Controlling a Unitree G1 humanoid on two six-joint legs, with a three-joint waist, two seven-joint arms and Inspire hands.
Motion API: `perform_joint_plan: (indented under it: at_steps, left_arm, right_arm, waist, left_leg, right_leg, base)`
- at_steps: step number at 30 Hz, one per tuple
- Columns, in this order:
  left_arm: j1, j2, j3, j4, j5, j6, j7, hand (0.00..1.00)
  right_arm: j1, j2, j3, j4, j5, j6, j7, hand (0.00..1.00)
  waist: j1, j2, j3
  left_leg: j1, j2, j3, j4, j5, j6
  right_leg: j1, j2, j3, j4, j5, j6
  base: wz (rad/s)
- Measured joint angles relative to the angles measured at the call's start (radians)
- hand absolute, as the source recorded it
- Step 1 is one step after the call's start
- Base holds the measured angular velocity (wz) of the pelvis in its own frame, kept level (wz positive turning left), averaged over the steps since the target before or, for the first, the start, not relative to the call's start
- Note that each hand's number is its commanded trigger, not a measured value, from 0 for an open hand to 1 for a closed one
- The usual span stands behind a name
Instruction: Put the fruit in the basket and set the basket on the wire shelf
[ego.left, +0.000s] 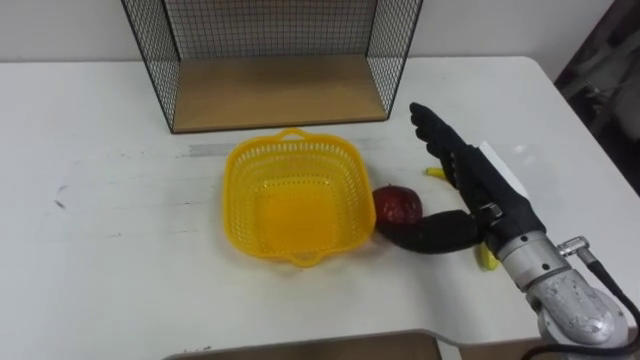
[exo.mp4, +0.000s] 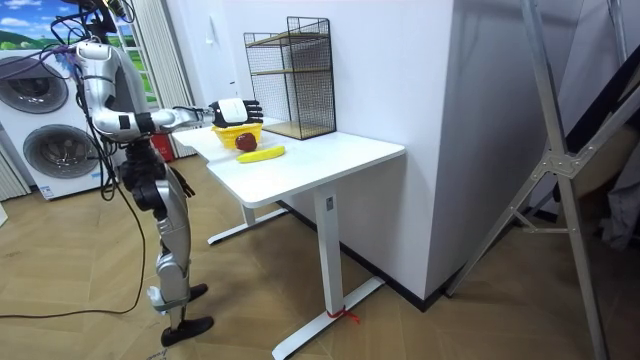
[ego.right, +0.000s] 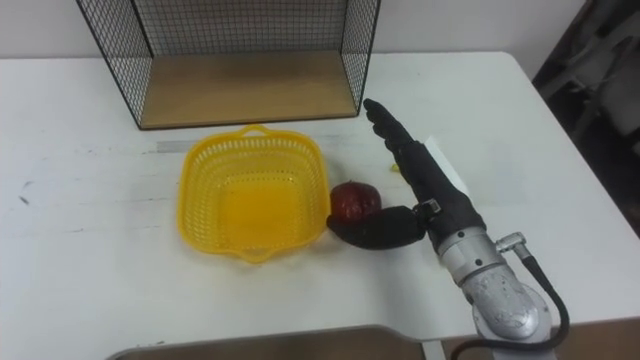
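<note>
While beside apple (ego.left: 397, 206), hand (ego.left: 478, 187) over banana (ego.left: 487, 259)

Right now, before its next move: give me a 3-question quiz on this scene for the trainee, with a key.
1. True or false: the yellow basket already holds fruit.
2. Where is the red apple? A) inside the basket B) on the table, just right of the basket C) on the table, left of the basket
3. Fill in: in the eye views the right hand, fingers straight, partly hides the ____, whose yellow ends show on either side of it.

Key:
1. False, the basket is empty.
2. B.
3. banana.
</note>
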Motion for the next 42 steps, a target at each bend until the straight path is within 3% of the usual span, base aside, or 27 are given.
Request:
perform_joint_plan:
  at_steps: [17,42]
  left_arm:
    - [0.017,0.000,-0.001,-0.022,0.000,0.000,0.000,0.00]
    - [0.020,0.000,-0.003,-0.036,-0.009,0.000,0.009,0.00]
  right_arm:
    - [0.000,0.000,-0.002,0.000,0.005,0.000,0.008,0.00]
    - [0.039,0.002,-0.002,0.035,0.000,0.000,-0.008,0.00]
  waist:
    - [-0.024,0.005,0.0011]
    - [-0.020,0.008,0.0012]
  left_leg:
    - [0.000,0.000,-0.001,0.001,0.000,0.000]
    - [0.002,0.001,0.001,-0.002,0.000,0.000]
  right_leg:
    - [0.001,0.001,0.001,0.000,0.002,0.000]
    - [0.000,0.002,0.001,0.000,0.002,0.000]
  base:
    - [0.00]
    - [0.00]
